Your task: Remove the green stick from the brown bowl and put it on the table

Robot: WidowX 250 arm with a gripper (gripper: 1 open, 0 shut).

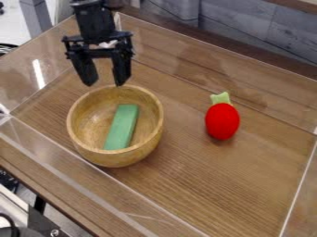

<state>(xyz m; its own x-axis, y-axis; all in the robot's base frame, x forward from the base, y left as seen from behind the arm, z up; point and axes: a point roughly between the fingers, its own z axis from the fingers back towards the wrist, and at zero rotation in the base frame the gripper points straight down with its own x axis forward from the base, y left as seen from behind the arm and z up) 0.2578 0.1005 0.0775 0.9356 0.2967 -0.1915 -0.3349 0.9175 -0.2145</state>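
The green stick lies flat inside the brown bowl, slanting from near the middle toward the front rim. The bowl stands on the dark wood-grain table, left of centre. My black gripper hangs just behind the bowl's far rim, pointing steeply down. Its two fingers are spread wide apart with nothing between them. It touches neither the bowl nor the stick.
A red strawberry-shaped toy with a green top stands on the table to the right of the bowl. Low clear acrylic walls edge the tabletop on the left, back and front.
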